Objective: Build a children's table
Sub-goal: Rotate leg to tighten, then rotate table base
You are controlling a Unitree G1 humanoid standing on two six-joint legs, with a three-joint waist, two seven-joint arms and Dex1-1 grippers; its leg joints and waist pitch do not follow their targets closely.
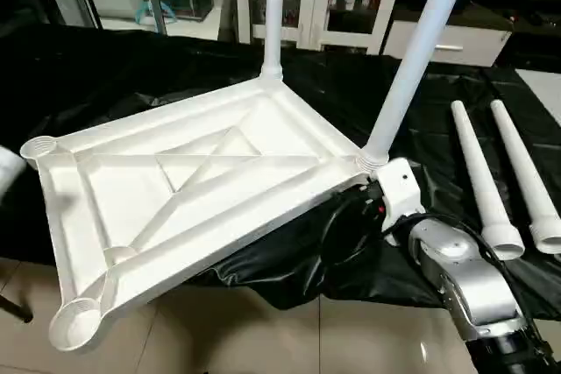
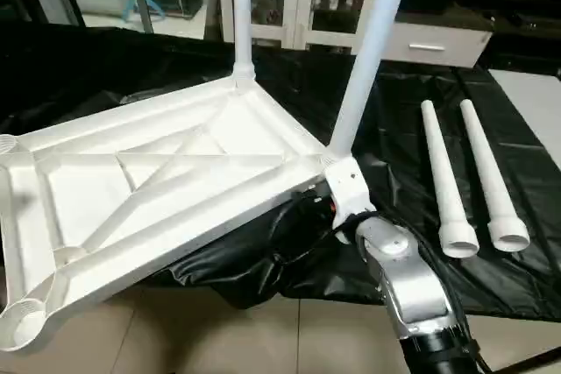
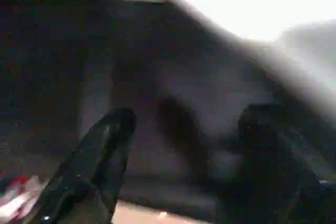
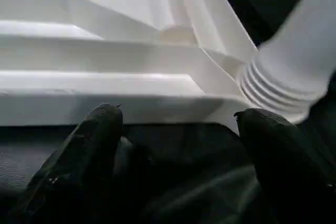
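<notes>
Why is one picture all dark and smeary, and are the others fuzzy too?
Left wrist view: smeared by blur, dark cloth behind, washed-out white glare in one corner, the left tool's fingers soft. Right wrist view: the tabletop edge looks clear, the leg beside it soft. Left eye view: crisp and evenly lit.

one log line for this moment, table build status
tabletop upside down, overhanging edge | legs fitted: two | loose legs: two | right hand open by corner socket

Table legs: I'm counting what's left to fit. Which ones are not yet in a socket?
The two loose legs lying side by side on the black cover; the other two stand upright in the tabletop's far corners.
</notes>
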